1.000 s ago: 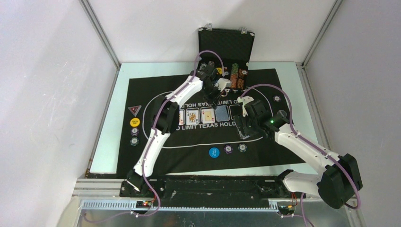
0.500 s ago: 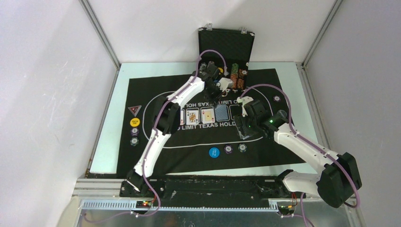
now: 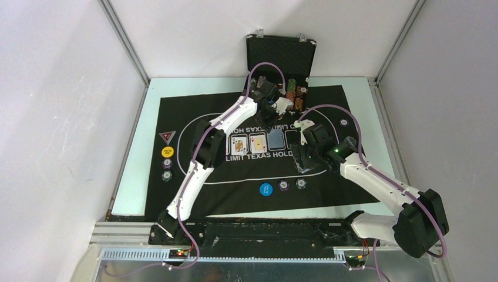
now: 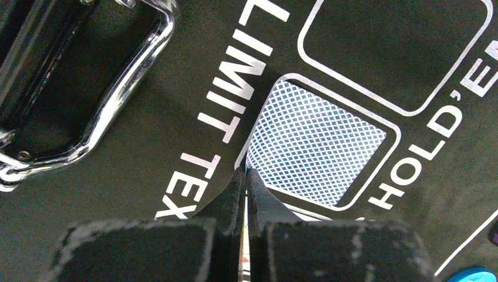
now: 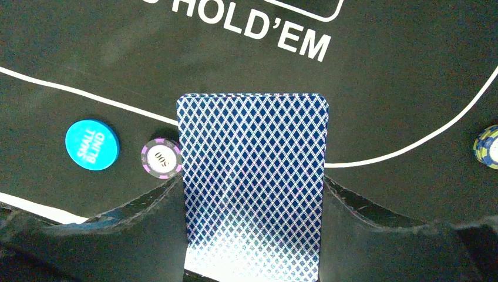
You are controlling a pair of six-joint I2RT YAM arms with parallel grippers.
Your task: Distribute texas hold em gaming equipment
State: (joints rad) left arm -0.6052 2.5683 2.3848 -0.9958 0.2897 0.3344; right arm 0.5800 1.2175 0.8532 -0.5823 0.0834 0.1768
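Observation:
My right gripper is shut on blue-backed playing cards, gripping them by their long edges above the mat; it hovers right of centre. My left gripper is shut, its tips over the far left corner of a face-down card lying in a printed box; nothing shows clearly between its fingers. From above, the left gripper is at the far side, just beyond the card row: three face-up cards and the face-down card. A blue small-blind button and a purple chip lie below the right gripper.
The open black case stands at the far edge with chip rows; its metal handle is near the left gripper. A yellow button, two chips and a triangle marker sit on the black mat at left.
The left gripper has drifted a little farther away and to the right, toward the case, staying shut. The right gripper and its cards have not moved.

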